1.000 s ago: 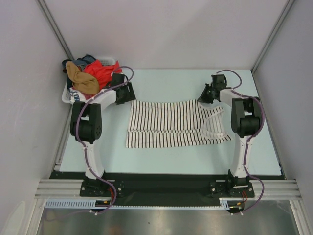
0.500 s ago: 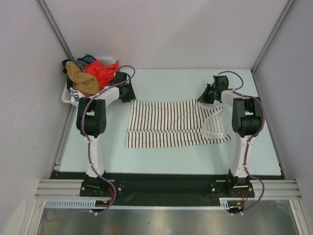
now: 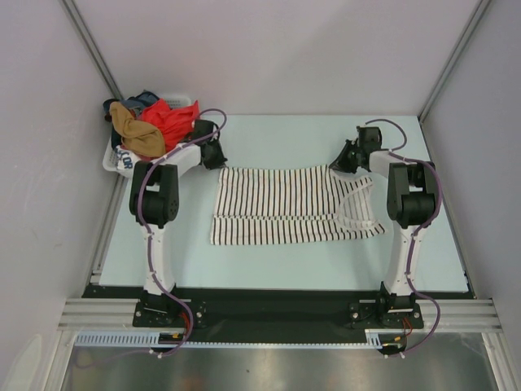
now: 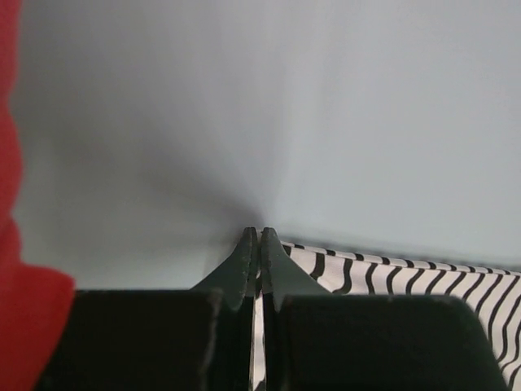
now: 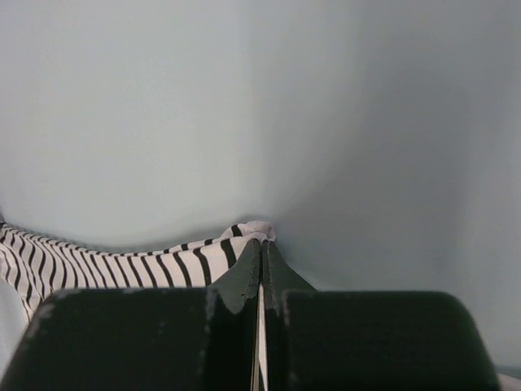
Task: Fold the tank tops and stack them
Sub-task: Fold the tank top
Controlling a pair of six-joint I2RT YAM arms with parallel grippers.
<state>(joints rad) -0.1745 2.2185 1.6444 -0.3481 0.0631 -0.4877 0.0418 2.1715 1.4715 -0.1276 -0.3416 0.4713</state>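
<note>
Seeing bare table [image 3: 285, 265] nearest me, then the striped tank top [image 3: 277, 208] lying flat. My left gripper [image 3: 218, 160] and right gripper [image 3: 335, 166] are clamped on its far corners. Open room lies beyond; the tan tank top [image 3: 134, 130] sits in the basket [image 3: 110, 163].

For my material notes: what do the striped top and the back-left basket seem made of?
The striped tank top: soft matte cloth, probably knit; it lies limp and puckers at a pinched corner. The basket: seemingly rigid white plastic, judging by its smooth rim; little of it shows.
</note>
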